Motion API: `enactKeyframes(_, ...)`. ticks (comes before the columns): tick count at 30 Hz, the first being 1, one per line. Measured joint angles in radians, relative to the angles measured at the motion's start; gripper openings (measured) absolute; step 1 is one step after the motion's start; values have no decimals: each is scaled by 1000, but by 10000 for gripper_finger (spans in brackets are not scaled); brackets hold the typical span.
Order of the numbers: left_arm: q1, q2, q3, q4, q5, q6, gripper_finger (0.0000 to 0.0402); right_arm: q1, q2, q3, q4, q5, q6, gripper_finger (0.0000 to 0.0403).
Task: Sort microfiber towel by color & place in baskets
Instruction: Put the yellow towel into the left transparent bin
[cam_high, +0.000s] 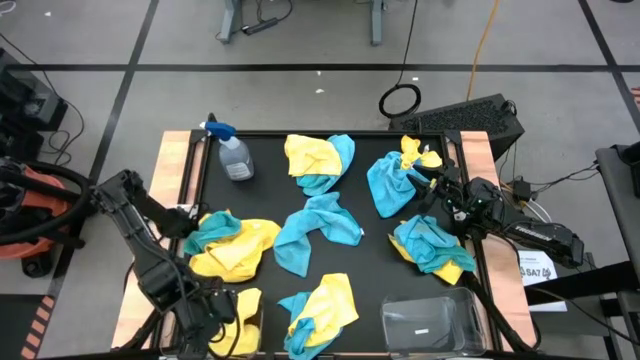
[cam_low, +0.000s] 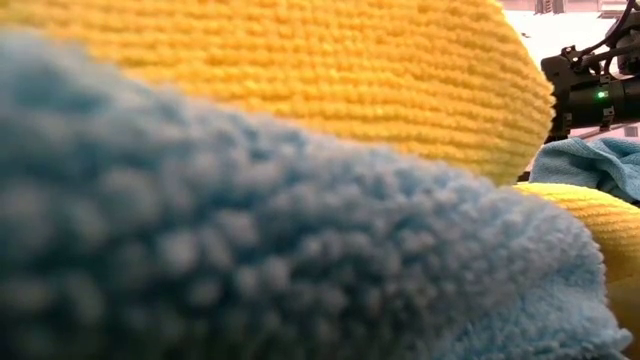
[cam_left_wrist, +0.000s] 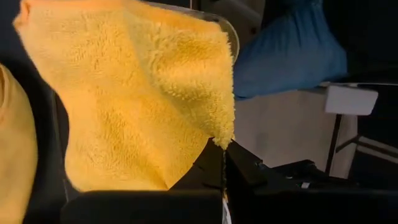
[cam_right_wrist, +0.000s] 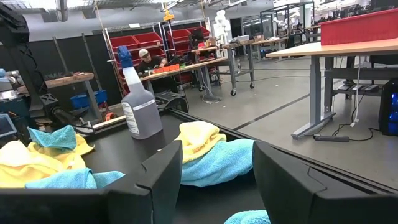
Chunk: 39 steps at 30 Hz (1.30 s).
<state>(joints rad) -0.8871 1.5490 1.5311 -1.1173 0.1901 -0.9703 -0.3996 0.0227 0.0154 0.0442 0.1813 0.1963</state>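
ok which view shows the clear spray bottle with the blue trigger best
The right wrist view: the clear spray bottle with the blue trigger stands upright there, seen side-on. The high view shows the bottle small, from above. The low and left wrist views show no bottle.

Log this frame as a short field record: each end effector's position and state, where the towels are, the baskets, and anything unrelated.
left end effector: near-left table corner, shut on a yellow towel
right end effector: right side of the table, open, holding nothing
loose towels: mixed yellow and turquoise heaps across the mat, e.g. centre turquoise towel
baskets: one clear basket seen near right, no towels in it
other: spray bottle at far left
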Motion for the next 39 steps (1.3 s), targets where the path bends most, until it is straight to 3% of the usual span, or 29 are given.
enactKeyframes(14,-59,2,0,26,-74,-67,0,0,0,0,0,0,0,187)
enactKeyframes(39,15,394,0,-52,-137,368,12,0,0,0,0,0,0,187)
